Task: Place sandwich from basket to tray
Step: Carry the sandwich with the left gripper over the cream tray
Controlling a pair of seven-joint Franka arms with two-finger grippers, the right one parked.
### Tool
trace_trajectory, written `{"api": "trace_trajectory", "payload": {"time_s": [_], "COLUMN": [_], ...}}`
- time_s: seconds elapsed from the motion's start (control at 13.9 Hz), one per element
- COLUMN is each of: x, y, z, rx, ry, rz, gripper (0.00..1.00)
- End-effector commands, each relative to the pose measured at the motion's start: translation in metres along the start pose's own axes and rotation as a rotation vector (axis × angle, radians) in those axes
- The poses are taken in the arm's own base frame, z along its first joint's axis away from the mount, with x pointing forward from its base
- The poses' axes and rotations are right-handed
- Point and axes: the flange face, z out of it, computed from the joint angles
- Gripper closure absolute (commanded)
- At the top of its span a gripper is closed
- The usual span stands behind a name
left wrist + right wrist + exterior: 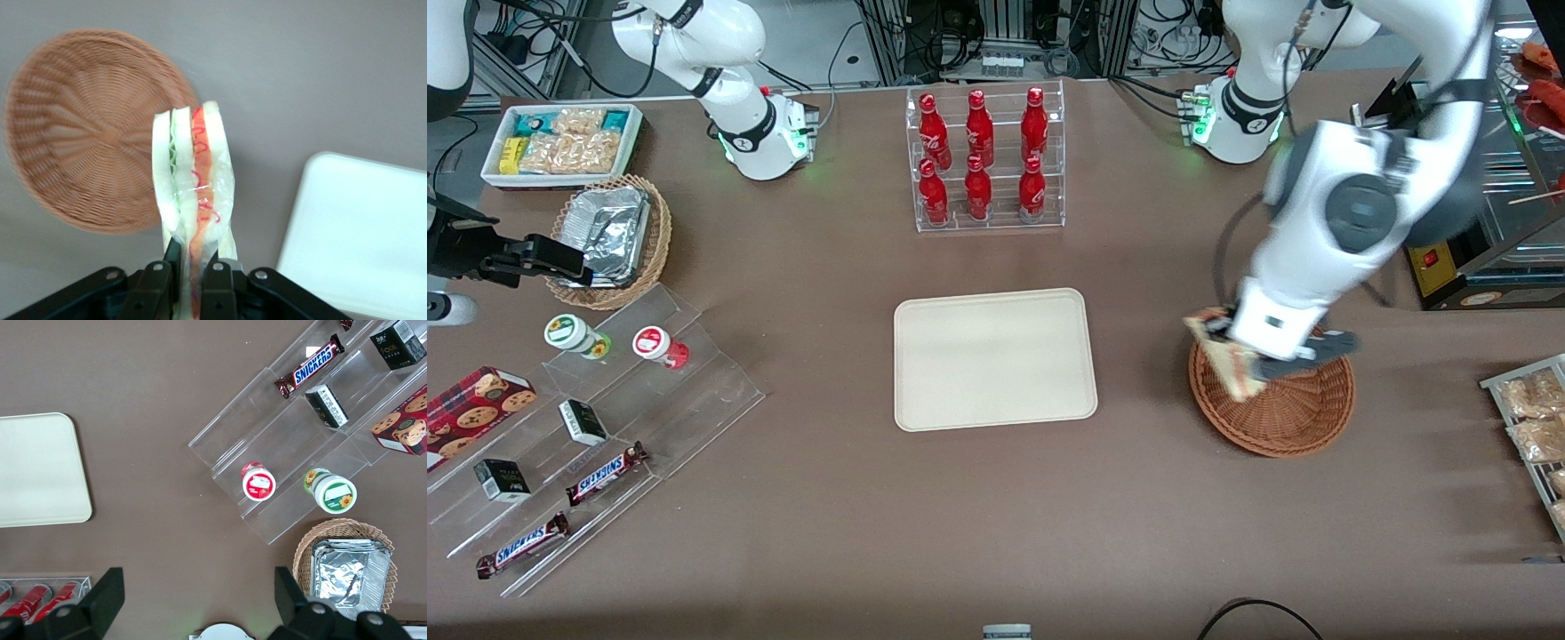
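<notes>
Overhead, the gripper (1249, 360) hangs above the basket's (1285, 418) edge nearest the tray (994, 359), clenched on the sandwich (1224, 351); its fingers are largely hidden under the arm's wrist. From the left wrist, the sandwich (193, 190) stands upright between the fingertips (215, 277), its lower end cut off, seemingly clear of the basket (87, 133); the tray (360, 240) shows only partly. From the right wrist, only one end of the tray (40, 470) appears.
</notes>
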Motion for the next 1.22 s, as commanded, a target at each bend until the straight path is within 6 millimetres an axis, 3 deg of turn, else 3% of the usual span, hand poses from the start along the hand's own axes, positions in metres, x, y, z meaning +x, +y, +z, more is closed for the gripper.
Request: {"api": "trace_trajectory", "payload": {"time_s": [0.0,0.14,0.29,0.36,0.58,0.86,1.15], "x": [-0.032,-0.056,-0.065,-0.079,-0.097,-0.113,-0.120], "y": [0.082,0.125,0.153,0.170,0.219,0.251,0.258], "z": [0.017,0.020,0.028,0.032,0.072,0.119,0.163], "rx": [0.000,-0.035,-0.076,-0.091,-0.090,-0.116,-0.081], "ry": [-0.022,-0.043,-0.079,-0.098,-0.095,-0.057,-0.072], "rz": [0.056,0.102,0.128,0.145,0.201,0.220,0.237], "gripper": [0.84,0.85,0.85,0.85,0.84,0.85,0.84]}}
